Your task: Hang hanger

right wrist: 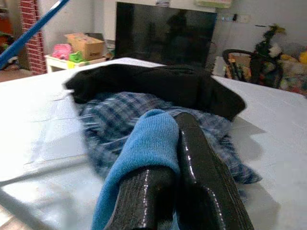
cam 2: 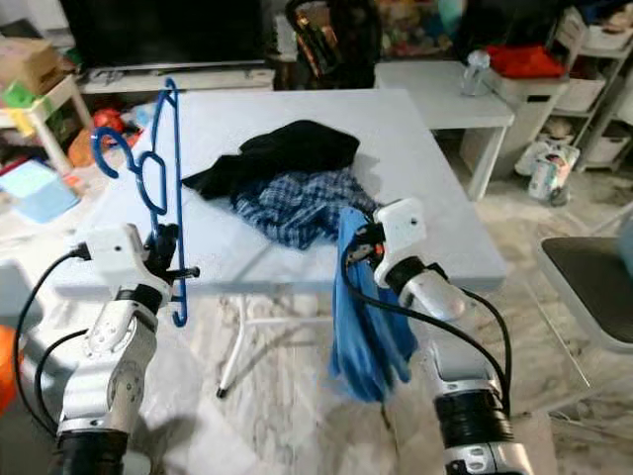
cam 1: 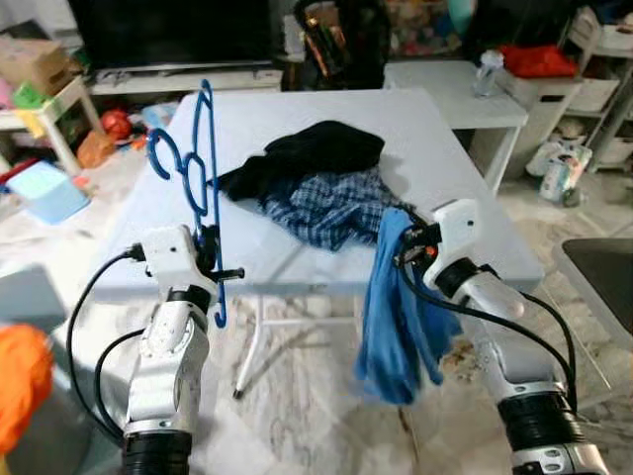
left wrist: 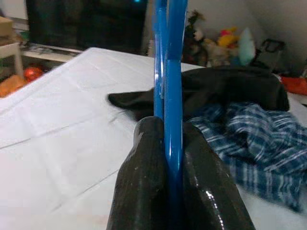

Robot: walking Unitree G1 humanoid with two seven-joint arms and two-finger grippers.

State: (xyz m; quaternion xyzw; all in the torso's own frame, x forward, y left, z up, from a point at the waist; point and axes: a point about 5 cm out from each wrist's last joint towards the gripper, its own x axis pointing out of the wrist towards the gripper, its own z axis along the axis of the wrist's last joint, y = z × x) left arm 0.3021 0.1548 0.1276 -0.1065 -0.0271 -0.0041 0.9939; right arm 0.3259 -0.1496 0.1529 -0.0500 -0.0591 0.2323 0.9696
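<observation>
White folding table [cam 1: 297, 129] fills my view, living-room clutter behind. Blue hanger [cam 1: 203, 168] stands upright at 9 o'clock, pinched in my left gripper [cam 1: 220, 272], fingers clamped on its lower bar. Blue garment [cam 1: 396, 307] dangles at 4 o'clock, pinched in my right gripper [cam 1: 407, 247]. Black garment [cam 1: 316, 153] & plaid shirt [cam 1: 331, 208] lie at 12. Judging: early, nothing on hanger yet.

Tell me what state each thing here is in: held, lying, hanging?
Hanger: upright, bare, clamped between the left gripper's fingers.
Blue cloth: pinched by the right gripper, hanging off the table edge.
Plaid shirt: lying crumpled on the table.
Black garment: lying bunched, partly over the plaid shirt.
</observation>
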